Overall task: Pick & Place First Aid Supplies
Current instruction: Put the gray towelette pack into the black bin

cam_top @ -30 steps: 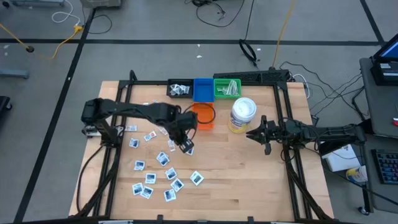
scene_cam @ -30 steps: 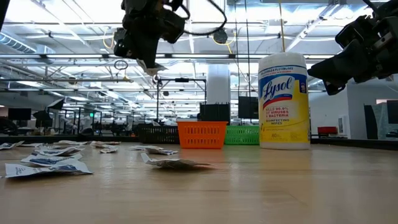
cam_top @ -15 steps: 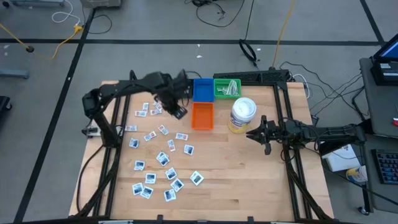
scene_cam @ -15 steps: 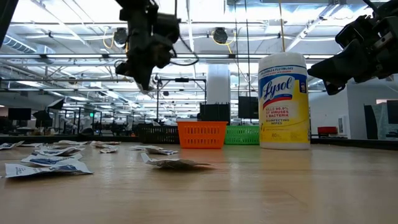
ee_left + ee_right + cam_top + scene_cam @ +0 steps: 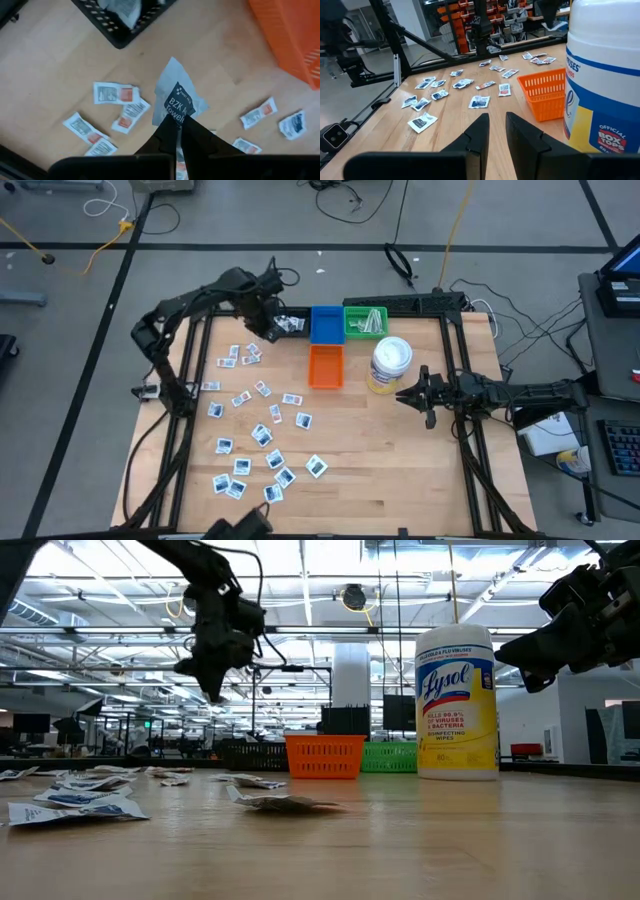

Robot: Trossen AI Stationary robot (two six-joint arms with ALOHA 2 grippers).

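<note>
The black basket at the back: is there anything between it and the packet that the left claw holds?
Nothing visible. The left claw holds the packet in the air beside the black basket; only bare table lies between them.

1. The small flat square white packet with dark blue print [image 5: 176, 101] carries white lettering on its blue patch.
2. The loose white paper packets [image 5: 116, 93] nearby bear orange-red blocks.
3. The orange plastic mesh basket [image 5: 326, 366] sits by a blue bin [image 5: 326, 324] and a green bin [image 5: 365, 321].
4. The yellow wipes canister with white lid [image 5: 456, 700] has a blue-and-white label.
5. The light wooden table [image 5: 400, 450] shows pale plank grain.
</note>
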